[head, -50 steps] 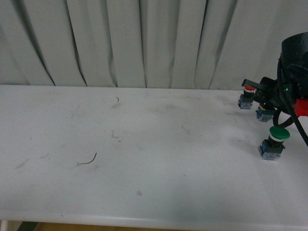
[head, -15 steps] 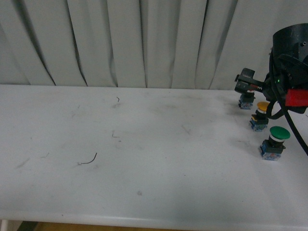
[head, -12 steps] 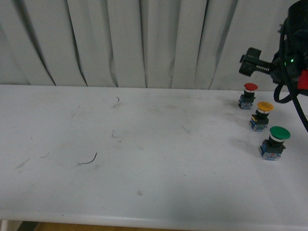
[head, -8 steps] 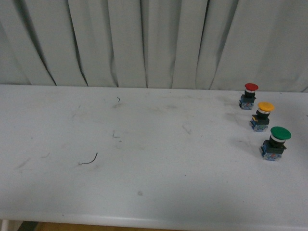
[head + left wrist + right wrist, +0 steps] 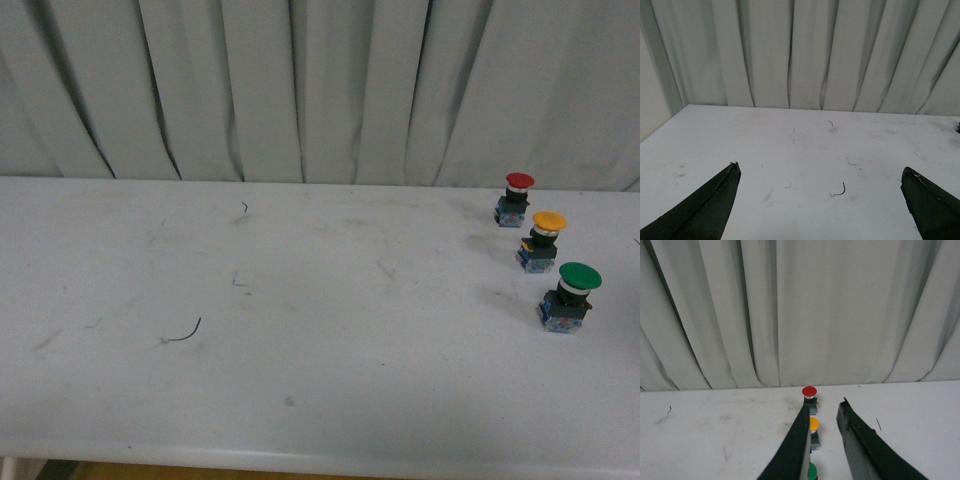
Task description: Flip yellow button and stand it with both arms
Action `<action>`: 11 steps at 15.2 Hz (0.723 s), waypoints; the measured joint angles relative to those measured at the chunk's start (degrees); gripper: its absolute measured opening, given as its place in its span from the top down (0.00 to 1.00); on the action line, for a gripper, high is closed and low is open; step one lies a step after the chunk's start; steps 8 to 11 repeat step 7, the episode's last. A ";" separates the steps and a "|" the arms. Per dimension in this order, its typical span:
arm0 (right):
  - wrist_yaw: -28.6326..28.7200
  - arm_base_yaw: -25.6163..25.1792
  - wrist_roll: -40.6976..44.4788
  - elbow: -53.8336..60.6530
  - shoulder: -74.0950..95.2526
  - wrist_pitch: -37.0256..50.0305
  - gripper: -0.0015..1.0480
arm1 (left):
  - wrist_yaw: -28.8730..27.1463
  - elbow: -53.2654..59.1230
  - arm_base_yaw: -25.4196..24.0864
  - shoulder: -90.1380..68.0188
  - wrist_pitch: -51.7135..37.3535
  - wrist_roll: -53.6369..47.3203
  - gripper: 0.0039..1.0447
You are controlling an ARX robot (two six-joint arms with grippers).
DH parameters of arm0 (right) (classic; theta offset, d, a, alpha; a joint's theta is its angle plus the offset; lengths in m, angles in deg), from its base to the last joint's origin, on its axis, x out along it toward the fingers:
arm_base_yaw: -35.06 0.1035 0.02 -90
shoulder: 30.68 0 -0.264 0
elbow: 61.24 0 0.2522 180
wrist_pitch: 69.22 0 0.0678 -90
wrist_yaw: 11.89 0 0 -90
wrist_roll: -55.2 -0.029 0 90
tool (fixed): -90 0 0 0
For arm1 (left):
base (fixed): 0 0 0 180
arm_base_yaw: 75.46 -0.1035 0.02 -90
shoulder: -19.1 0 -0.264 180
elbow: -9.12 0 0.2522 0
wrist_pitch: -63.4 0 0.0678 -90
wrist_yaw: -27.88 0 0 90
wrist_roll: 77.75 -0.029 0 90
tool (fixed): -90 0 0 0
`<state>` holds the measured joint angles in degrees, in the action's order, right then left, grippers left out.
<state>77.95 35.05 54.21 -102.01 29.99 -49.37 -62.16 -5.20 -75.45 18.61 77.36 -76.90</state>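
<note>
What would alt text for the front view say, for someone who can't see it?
Three push-buttons stand upright in a row at the right of a white table: red button farthest, yellow button in the middle, green button nearest. Grey curtain behind; no robot arms visible.

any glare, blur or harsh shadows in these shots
Front view: even, soft light, no glare, slightly soft focus; the yellow button casts only a faint shadow. Left wrist view: table evenly lit, jaws dark silhouettes. Right wrist view: jaws underexposed, partly hiding the buttons.

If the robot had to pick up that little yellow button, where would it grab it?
Probably by the black collar under the cap of the yellow button, coming down from above. It stands upright with the wide cap on top, and the red button and green button sit close on either side.
</note>
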 joint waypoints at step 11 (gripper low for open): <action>0.00 0.00 0.68 21.05 -22.03 -1.14 0.98 | 0.00 0.00 0.00 0.00 0.00 0.00 0.06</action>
